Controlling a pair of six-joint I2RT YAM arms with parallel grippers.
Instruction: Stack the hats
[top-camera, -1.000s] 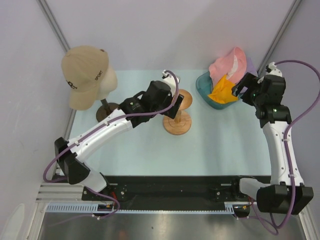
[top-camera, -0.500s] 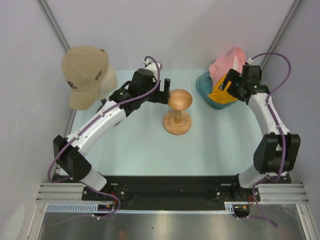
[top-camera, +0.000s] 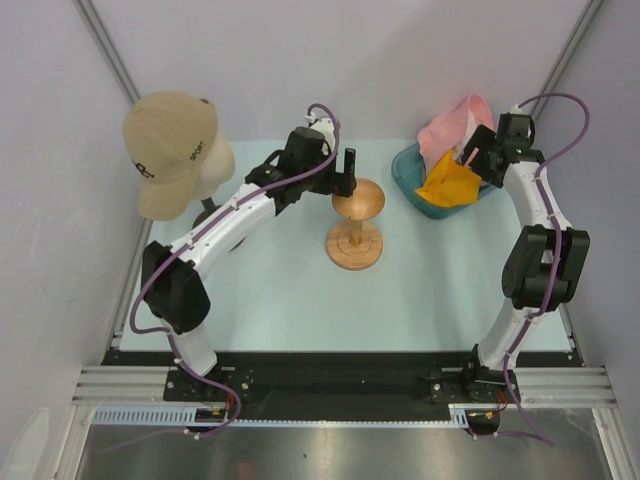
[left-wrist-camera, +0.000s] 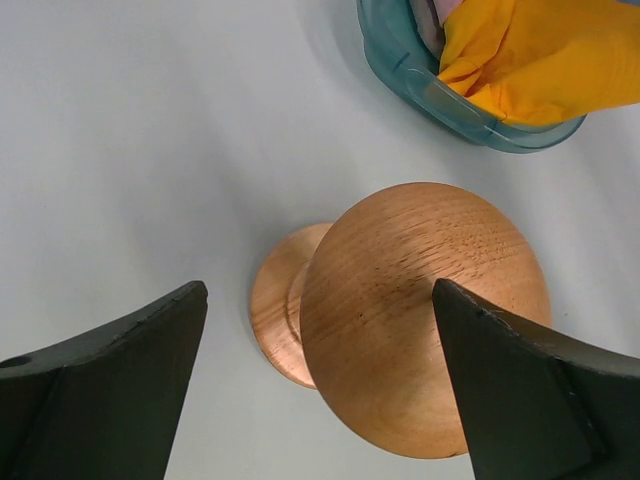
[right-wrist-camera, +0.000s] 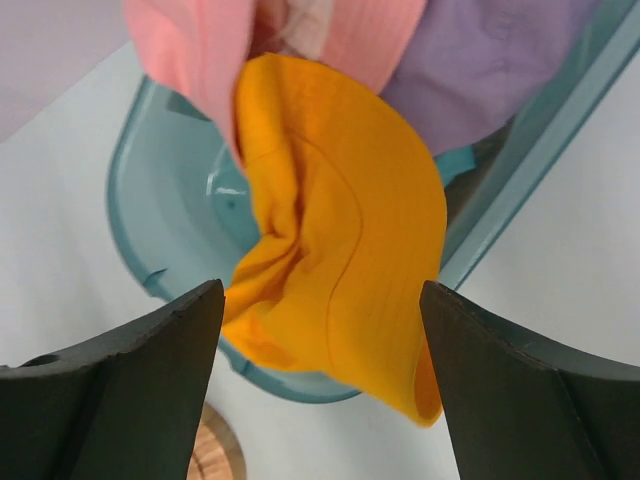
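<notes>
Top view. The pale worktop (top-camera: 300, 300) carries a wooden mushroom-shaped stand (top-camera: 358, 200) near its centre. A clear teal tub (top-camera: 410, 170) sits at about 2 o'clock from the stand. A cream mannequin head (top-camera: 215, 165) stands at about 10 o'clock, wearing a tan cap (top-camera: 168, 140).

The yellow-orange hat (top-camera: 448, 183) lies crumpled in the tub, with one fold draped over the rim on the 6 o'clock side. The pink hat (top-camera: 455, 125) is heaped behind it at the tub's 12 o'clock edge.

The left hand (top-camera: 348, 165) hangs just at 11 o'clock of the stand's rounded top. The right hand (top-camera: 475, 160) is poised over the tub, at 1 o'clock of the yellow-orange hat.

Left wrist view. The left hand (left-wrist-camera: 315, 290) has its two dark fingers (left-wrist-camera: 120, 390) spread wide and holds nothing. The stand (left-wrist-camera: 420, 330) shows between them, lower down. The tub (left-wrist-camera: 400, 60) and the yellow-orange hat (left-wrist-camera: 540, 60) lie at 1 o'clock.

Right wrist view. The right hand (right-wrist-camera: 320, 288) is likewise spread wide and empty, and its fingers (right-wrist-camera: 110, 400) frame the yellow-orange hat (right-wrist-camera: 340, 260). The pink hat (right-wrist-camera: 190, 50) lies at 11 o'clock and a lilac hat (right-wrist-camera: 480, 70) at 1 o'clock. All three are inside the tub (right-wrist-camera: 150, 150). It cannot be told whether the fingers touch the cloth.
</notes>
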